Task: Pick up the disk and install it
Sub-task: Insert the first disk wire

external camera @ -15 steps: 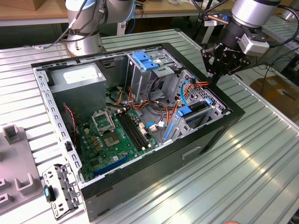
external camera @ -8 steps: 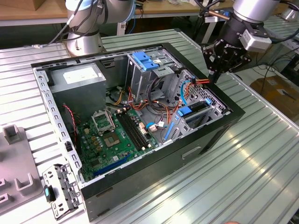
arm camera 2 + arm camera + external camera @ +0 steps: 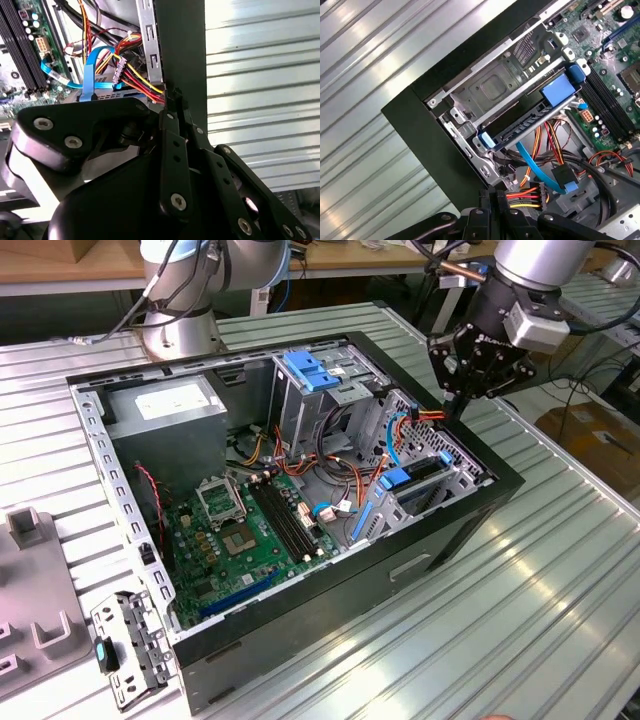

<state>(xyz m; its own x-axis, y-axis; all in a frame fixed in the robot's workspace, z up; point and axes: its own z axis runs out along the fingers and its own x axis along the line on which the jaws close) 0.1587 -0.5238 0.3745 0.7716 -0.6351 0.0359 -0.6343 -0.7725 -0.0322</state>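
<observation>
Disk (image 3: 416,478) sits in the drive cage (image 3: 490,92) inside the open computer case (image 3: 350,585), at the case's corner toward the exterior view's right, close to the black rim. The gripper is not holding it.

Orientation: the disk stands on edge in its slot. The first wrist view shows its dark connector end (image 3: 520,127), which faces the case interior and the cables. The long axis probably runs away from that end, deeper into the cage, but the body is mostly hidden by the cage metal, so this is unsure. The visible end runs parallel to the case wall beside it.

Look: dark narrow end face with a connector slot, a blue plastic rail at each end of that face, and a bigger blue tab on the side nearer the motherboard (image 3: 240,530). The label is not visible from these angles.

Gripper (image 3: 452,410) hangs over the case's edge on the exterior view's right, further along that edge from the disk's corner, tips pointing down just inside the rim. In both wrist views the fingers (image 3: 170,120) are closed on a power cable. The tips are just beside a power plug (image 3: 530,192) with red, yellow and black wires.

A blue flat cable (image 3: 535,165) hangs next to the disk, its plug apart from the connector end.

Case lies on its side on the ribbed metal table (image 3: 520,620).
</observation>
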